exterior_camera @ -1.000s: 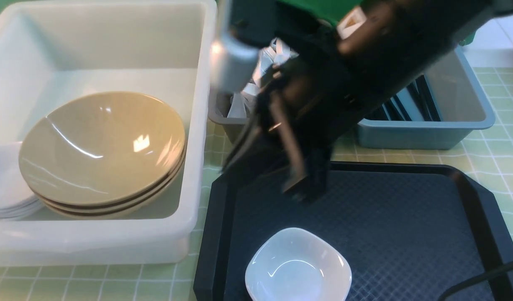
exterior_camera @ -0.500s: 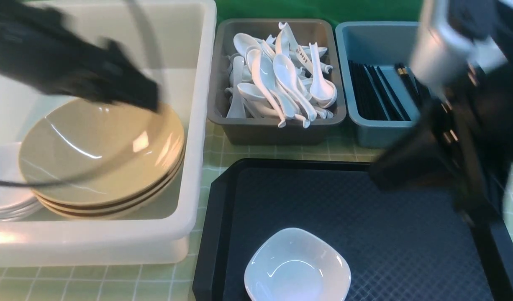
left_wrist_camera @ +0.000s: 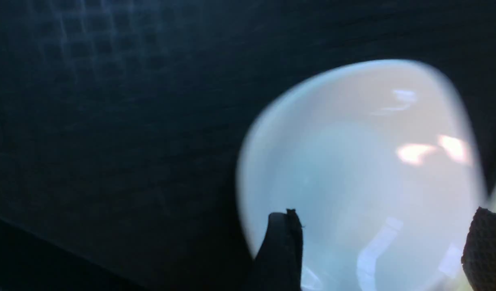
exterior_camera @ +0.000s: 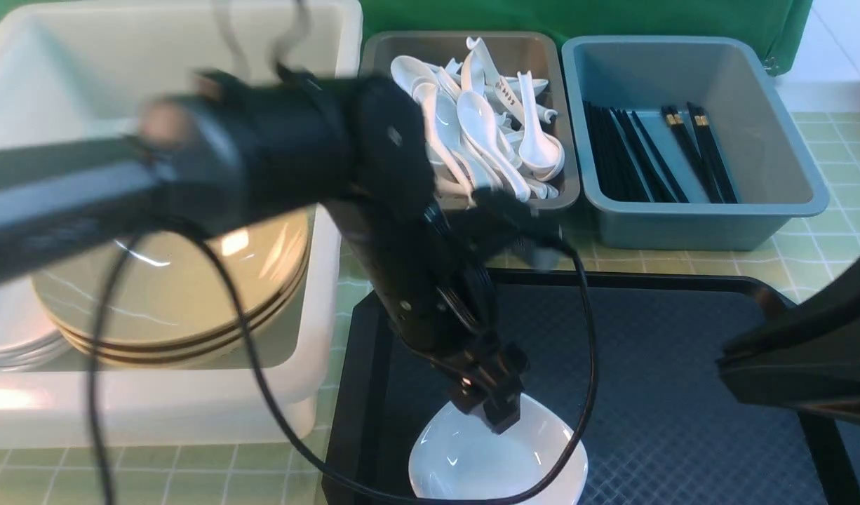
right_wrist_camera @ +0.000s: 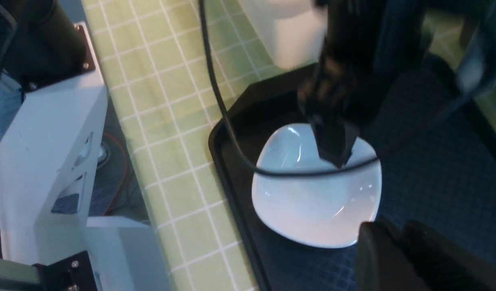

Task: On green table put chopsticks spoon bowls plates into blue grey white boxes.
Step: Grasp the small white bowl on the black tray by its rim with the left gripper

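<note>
Swung left gripper (exterior_camera: pixel 499 419) from far left down over bowl (exterior_camera: pixel 452 468), jaws apart; pulled right gripper (exterior_camera: pixel 726 365) near right, jaws together.

Bright, even light fills the front view, with hot glare on the tan bowls (exterior_camera: pixel 177 294) and a washed-out near rim on the white box (exterior_camera: pixel 121 407). The left arm (exterior_camera: pixel 261 161) smears with motion blur. The left wrist view is dim and soft (the white bowl (left_wrist_camera: pixel 353 169) a hazy blob); the right wrist view is sharper.
</note>
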